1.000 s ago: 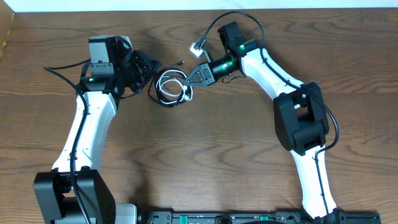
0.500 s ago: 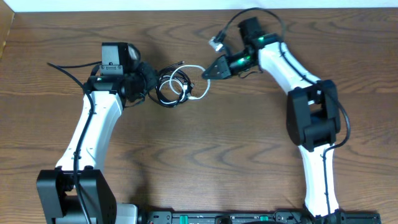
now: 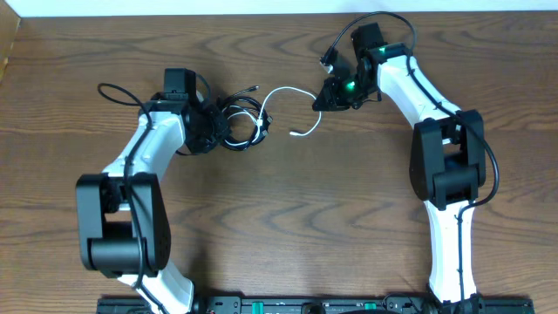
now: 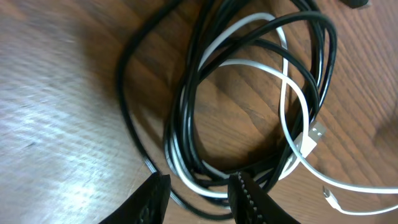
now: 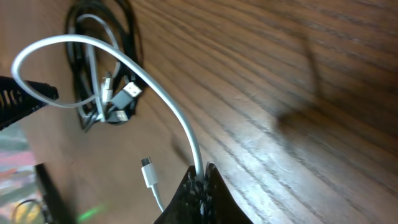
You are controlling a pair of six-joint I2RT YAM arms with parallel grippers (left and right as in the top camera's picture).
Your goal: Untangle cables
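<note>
You have both arms reaching in over the wooden table (image 3: 261,227). The black cable (image 4: 186,112) lies coiled near the table's far edge, just beside your left gripper (image 4: 199,193). Its jaws stand apart, with coil strands crossing at their mouth and nothing clamped. The white cable (image 5: 168,106) threads through that coil, then arcs clear of the wood to your right gripper (image 5: 200,177), whose jaws are pressed together, pinching it a little short of its small end plug (image 5: 149,169). A larger USB plug (image 4: 313,134) sits at the coil's right edge.

You look to be mid-extraction, drawing white out of black. Next, I'd pin the black coil with the left and pull right slowly, watching that the USB plug doesn't snag.
</note>
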